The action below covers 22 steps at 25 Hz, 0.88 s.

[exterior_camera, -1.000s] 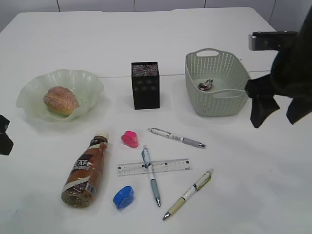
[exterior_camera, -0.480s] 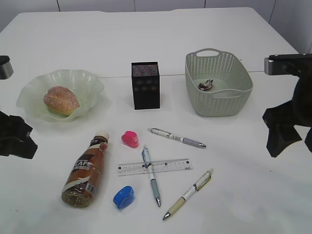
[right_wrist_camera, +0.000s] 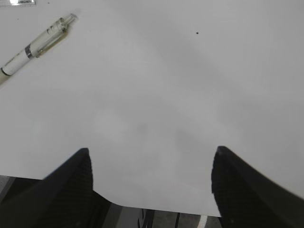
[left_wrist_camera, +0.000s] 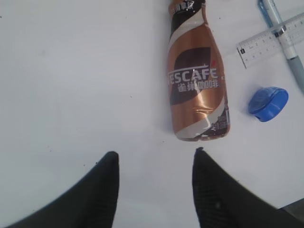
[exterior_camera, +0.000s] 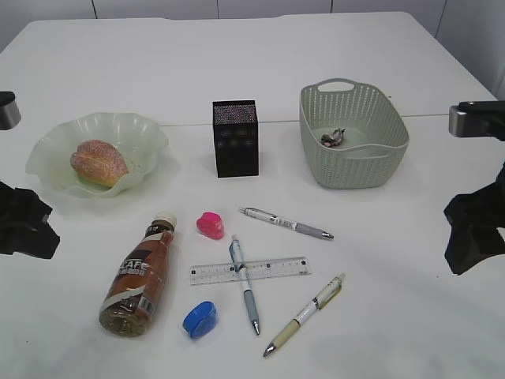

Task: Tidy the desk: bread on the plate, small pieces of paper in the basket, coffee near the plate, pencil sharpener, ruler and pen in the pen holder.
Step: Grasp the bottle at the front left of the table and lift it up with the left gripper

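Just ahead of the left gripper (left_wrist_camera: 154,159), fingers spread and empty, the coffee bottle (left_wrist_camera: 195,83) lies on its side, blue pencil sharpener (left_wrist_camera: 268,103) to its right, ruler (left_wrist_camera: 268,40) beyond under a pen (left_wrist_camera: 284,33). Ahead-left of the right gripper (right_wrist_camera: 151,156), also spread and empty, lies a cream pen (right_wrist_camera: 33,46). Farther off: pink sharpener (exterior_camera: 210,225), grey pen (exterior_camera: 287,223), pen holder (exterior_camera: 235,137), bread (exterior_camera: 98,161) on the plate (exterior_camera: 142,134), paper scrap (exterior_camera: 332,137) in the basket (exterior_camera: 353,166).
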Each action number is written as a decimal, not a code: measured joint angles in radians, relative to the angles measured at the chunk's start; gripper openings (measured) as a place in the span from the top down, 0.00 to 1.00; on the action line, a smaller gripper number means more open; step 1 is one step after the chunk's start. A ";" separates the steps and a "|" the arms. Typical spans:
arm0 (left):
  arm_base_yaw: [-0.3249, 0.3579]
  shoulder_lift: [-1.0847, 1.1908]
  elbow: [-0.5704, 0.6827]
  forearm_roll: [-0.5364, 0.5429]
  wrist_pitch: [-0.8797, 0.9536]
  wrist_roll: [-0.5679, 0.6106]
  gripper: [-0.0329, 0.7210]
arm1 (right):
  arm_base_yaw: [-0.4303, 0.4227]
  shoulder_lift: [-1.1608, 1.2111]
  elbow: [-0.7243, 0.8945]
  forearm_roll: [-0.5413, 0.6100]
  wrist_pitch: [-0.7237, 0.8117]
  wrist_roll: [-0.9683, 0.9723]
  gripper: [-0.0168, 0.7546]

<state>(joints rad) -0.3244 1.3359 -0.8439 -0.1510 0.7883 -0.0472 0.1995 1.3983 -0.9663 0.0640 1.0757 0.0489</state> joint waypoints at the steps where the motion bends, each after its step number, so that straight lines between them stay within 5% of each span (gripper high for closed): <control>1: 0.000 0.000 0.000 0.000 0.000 0.000 0.46 | 0.000 0.000 0.000 0.001 0.000 0.000 0.24; 9: -0.001 0.011 -0.088 -0.006 -0.053 0.000 0.24 | 0.000 0.000 0.000 0.002 -0.002 0.000 0.24; 15: -0.081 0.109 -0.233 0.016 -0.055 -0.019 0.20 | 0.000 0.000 0.000 0.009 -0.002 -0.001 0.24; 22: -0.209 0.262 -0.267 0.251 -0.062 -0.344 0.20 | 0.000 0.000 0.000 0.024 -0.004 -0.001 0.24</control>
<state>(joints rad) -0.5337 1.5978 -1.1106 0.0996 0.7268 -0.3909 0.1995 1.3978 -0.9663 0.0876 1.0718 0.0475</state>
